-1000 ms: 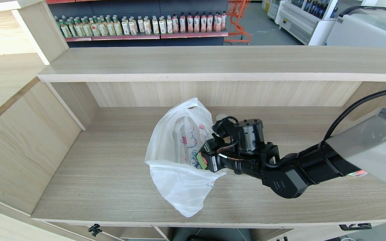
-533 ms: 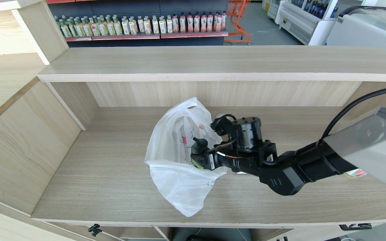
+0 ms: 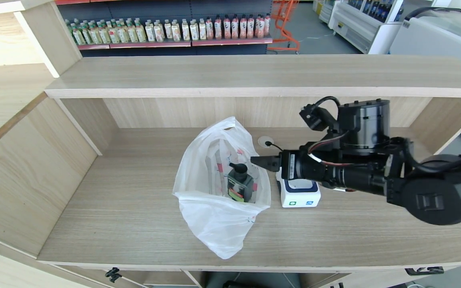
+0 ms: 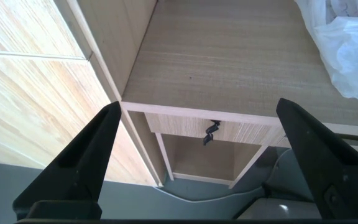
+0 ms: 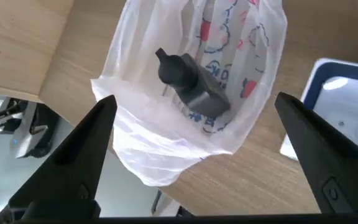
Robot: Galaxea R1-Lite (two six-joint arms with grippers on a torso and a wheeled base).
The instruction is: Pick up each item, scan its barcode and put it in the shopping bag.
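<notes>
A white plastic shopping bag [image 3: 214, 216] stands open on the wooden counter [image 3: 134, 208]. A dark grey pump bottle [image 3: 239, 184] with a green and red label rests upright inside it. My right gripper [image 3: 263, 163] hovers just right of the bag's mouth, above the white and blue scanner [image 3: 297, 192]. In the right wrist view this gripper [image 5: 194, 109] is open and holds nothing, with the bottle [image 5: 191, 84] in the bag [image 5: 166, 162] below and the scanner [image 5: 337, 93] beside it. My left gripper [image 4: 197, 107] is open over the counter's front edge, the bag's corner [image 4: 353, 50] off to one side.
The counter is walled on the left, the back and the right, with a raised shelf [image 3: 254, 72] behind. A cable grommet [image 3: 265, 141] sits behind the scanner. A drawer handle [image 4: 211, 132] hangs under the front edge. Bare counter lies left of the bag.
My right gripper let go of the pump bottle inside the bag, then rose and drew back to the right, uncovering the scanner. The bottle stays in the bag.
</notes>
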